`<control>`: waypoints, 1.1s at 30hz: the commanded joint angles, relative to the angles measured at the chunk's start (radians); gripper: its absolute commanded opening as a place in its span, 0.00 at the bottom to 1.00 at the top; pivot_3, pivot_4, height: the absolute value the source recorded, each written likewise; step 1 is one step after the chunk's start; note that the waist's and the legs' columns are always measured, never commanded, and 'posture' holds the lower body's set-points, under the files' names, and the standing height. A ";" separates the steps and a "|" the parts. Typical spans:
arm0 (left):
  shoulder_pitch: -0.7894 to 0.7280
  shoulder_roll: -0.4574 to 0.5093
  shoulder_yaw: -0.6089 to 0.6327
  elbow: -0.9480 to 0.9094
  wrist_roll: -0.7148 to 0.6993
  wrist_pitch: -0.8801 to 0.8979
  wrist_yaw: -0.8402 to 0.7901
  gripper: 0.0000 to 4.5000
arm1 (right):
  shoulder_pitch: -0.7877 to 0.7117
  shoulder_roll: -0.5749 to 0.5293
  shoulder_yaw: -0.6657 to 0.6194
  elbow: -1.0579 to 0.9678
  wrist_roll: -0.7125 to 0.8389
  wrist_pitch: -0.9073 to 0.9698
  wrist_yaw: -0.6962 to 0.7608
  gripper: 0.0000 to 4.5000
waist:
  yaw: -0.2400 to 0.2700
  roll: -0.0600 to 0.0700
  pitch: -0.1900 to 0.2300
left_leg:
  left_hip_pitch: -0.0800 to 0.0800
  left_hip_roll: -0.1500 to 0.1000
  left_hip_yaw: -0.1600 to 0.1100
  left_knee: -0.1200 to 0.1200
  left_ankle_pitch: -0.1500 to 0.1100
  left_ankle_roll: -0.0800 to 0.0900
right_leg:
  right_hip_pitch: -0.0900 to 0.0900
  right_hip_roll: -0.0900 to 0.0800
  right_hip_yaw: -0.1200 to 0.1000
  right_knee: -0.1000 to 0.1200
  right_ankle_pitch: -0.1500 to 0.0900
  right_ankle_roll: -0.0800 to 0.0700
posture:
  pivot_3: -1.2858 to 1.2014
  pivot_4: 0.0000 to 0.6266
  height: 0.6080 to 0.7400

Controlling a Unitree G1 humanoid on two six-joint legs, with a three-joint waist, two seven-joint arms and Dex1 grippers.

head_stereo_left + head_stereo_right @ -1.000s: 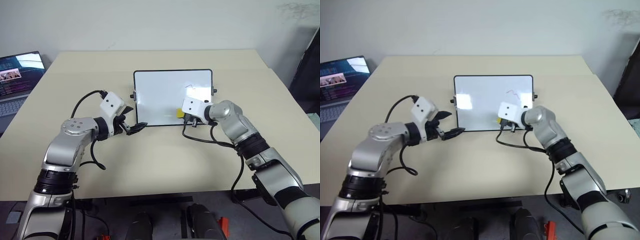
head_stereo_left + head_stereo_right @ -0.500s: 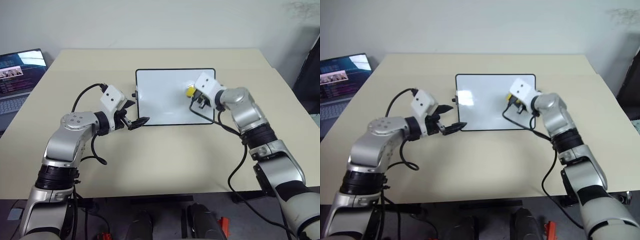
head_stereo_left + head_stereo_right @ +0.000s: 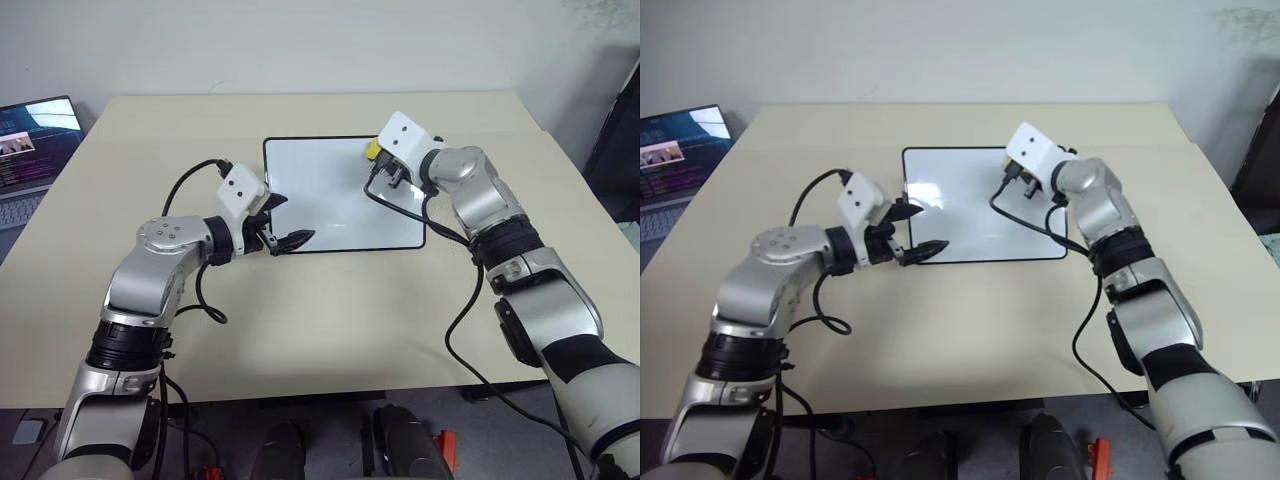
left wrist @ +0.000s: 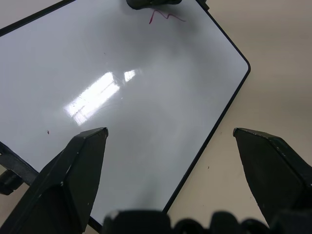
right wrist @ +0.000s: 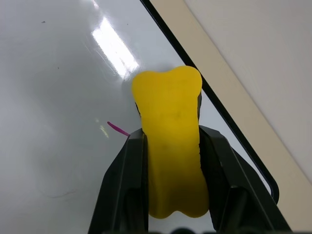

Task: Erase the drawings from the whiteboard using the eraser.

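Observation:
The whiteboard (image 3: 330,195) stands tilted mid-table, glossy white in a thin black frame. My right gripper (image 5: 173,151) is shut on the yellow eraser (image 5: 168,97), which sits over the board's far right corner (image 3: 372,150). Of the drawings, a short red stroke (image 5: 118,128) pokes out beside the eraser, and in the left wrist view a small red scribble (image 4: 163,15) lies just by the right gripper. My left gripper (image 3: 290,220) hovers open over the board's near left corner, with nothing between its fingers (image 4: 73,170).
A laptop (image 3: 30,140) with its screen lit stands at the table's far left edge. The beige table (image 3: 330,310) stretches bare in front of the board. A black cable (image 3: 400,205) from my right wrist loops across the board's right side.
My right gripper has carried the eraser from the board's near edge up across the right side to the far right corner. My left gripper has shifted slightly right, over the near left corner.

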 commanded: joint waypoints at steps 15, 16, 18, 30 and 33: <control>0.016 -0.011 -0.001 -0.025 0.003 -0.040 -0.006 1.00 | 0.006 -0.008 0.061 -0.098 -0.036 0.027 0.109 0.24 | 0.002 0.000 0.000 | -0.001 0.000 0.000 0.000 0.000 0.000 | 0.000 0.000 -0.001 0.000 0.000 0.000 | 0.52 0.24 1.00; 0.015 -0.010 -0.001 -0.024 0.003 -0.042 -0.008 1.00 | 0.010 -0.014 0.067 -0.098 -0.045 0.031 0.109 0.24 | 0.003 0.000 0.000 | -0.001 0.000 0.000 0.000 0.000 0.000 | 0.000 0.000 -0.001 0.000 0.000 0.000 | 0.52 0.24 1.00; 0.011 -0.008 0.000 -0.016 0.005 -0.046 -0.011 1.00 | 0.014 -0.022 0.075 -0.092 -0.058 0.039 0.110 0.24 | 0.003 0.000 0.000 | -0.001 0.000 0.000 0.000 0.000 0.000 | 0.000 0.000 -0.001 0.000 0.000 0.000 | 0.52 0.24 1.00; -0.039 -0.003 -0.004 0.048 0.020 -0.068 -0.039 1.00 | 0.043 -0.105 0.085 0.030 -0.084 0.021 0.096 0.24 | 0.009 0.000 0.000 | 0.001 0.000 -0.001 0.005 0.000 0.000 | 0.003 0.000 -0.001 0.001 0.000 0.001 | 0.52 0.24 1.00; -0.041 -0.001 -0.002 0.055 0.023 -0.070 -0.047 1.00 | 0.055 -0.128 0.085 0.050 -0.085 0.016 0.094 0.24 | 0.010 0.000 0.000 | 0.003 0.000 -0.001 0.006 0.000 0.000 | 0.006 0.000 -0.001 0.001 0.001 0.001 | 0.52 0.24 1.00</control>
